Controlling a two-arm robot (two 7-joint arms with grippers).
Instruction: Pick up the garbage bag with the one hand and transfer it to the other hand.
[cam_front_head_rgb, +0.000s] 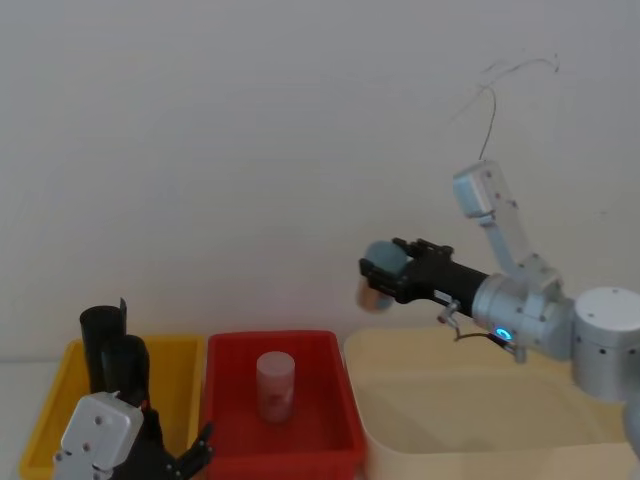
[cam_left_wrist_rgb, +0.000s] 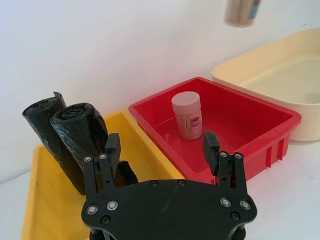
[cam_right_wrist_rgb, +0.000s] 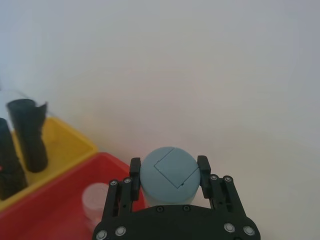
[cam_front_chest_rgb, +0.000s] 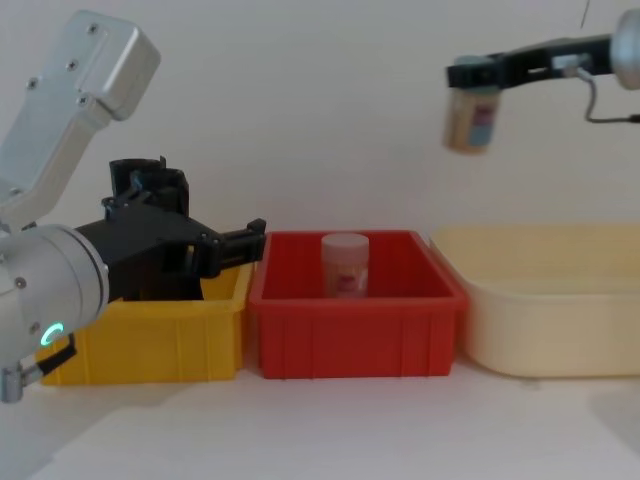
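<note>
Aloft, right claw (cam_front_head_rgb: 385, 268) clasps jar (cam_front_chest_rgb: 468, 122), wrist view shows lid (cam_right_wrist_rgb: 169, 174), left claw (cam_left_wrist_rgb: 161, 141) spread

Bright, soft, even light falls from above on the red bin (cam_front_chest_rgb: 355, 330), and the white wall (cam_front_chest_rgb: 300, 120) behind it is lit flat. Under the bin and its neighbours the bench (cam_front_chest_rgb: 330, 430) carries only faint, soft-edged shadows. Left of the bin the black rolls (cam_left_wrist_rgb: 75, 135) show small white glints on their creases; the bin's own floor has a dull sheen, and the grey-lidded jar (cam_right_wrist_rgb: 168, 172) high to its right looks matte.
</note>
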